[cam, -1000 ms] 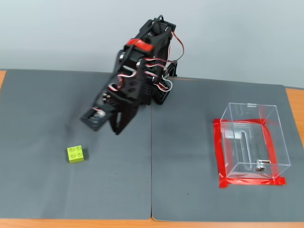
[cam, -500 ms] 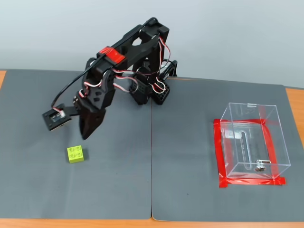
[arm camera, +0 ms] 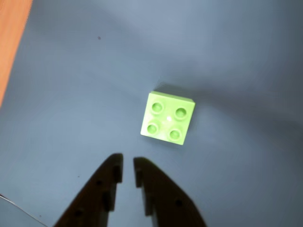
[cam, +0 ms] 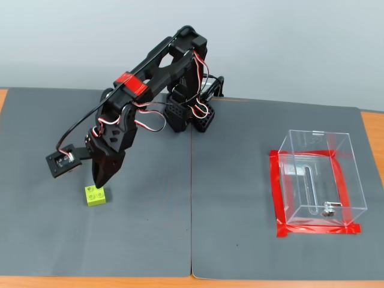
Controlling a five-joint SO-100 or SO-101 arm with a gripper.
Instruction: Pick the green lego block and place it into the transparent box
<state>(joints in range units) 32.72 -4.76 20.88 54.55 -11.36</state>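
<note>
Hovering above the green lego block, the hand is at the approach step, with the grasp not yet made. To do it well, I judge the hand should spread wide before it comes down, since in the wrist view its fingertips stand with only a thin gap between them, far narrower than the block. That view also shows the block ahead of the tips and a little to the right, sitting slightly turned, so the hand would need to shift that way and line its fingers up with two opposite flat sides, not the corners. Then it should descend straight until the fingers bracket the block near the worktop.

The hand is nearly clenched, empty, and touching nothing. The block rests studs up on the grey mat at the left of the fixed view, well apart from the transparent box, which sits empty inside a red tape outline on the right
</note>
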